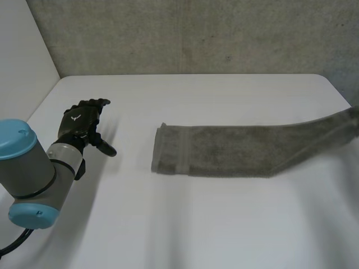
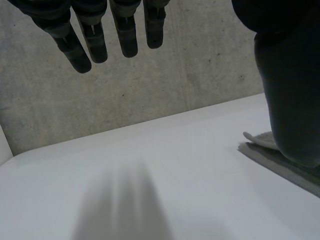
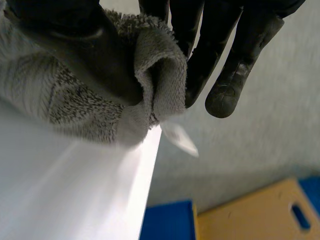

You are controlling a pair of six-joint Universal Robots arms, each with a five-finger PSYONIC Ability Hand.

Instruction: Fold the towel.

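A grey towel (image 1: 224,151) lies in a long strip across the middle of the white table (image 1: 196,224); its right end lifts off the surface toward the table's right edge. In the right wrist view my right hand (image 3: 210,30) pinches that end of the towel (image 3: 155,75) between thumb and fingers, with a small white tag (image 3: 180,139) hanging below. My left hand (image 1: 84,120) hovers over the table well left of the towel, fingers (image 2: 127,37) straight and holding nothing. Past its thumb the towel's near end (image 2: 280,160) lies flat.
A concrete wall (image 1: 196,33) stands behind the table. Beyond the table's right edge, on the floor, are a blue mat (image 3: 167,222) and a tan board (image 3: 255,210) with a slot.
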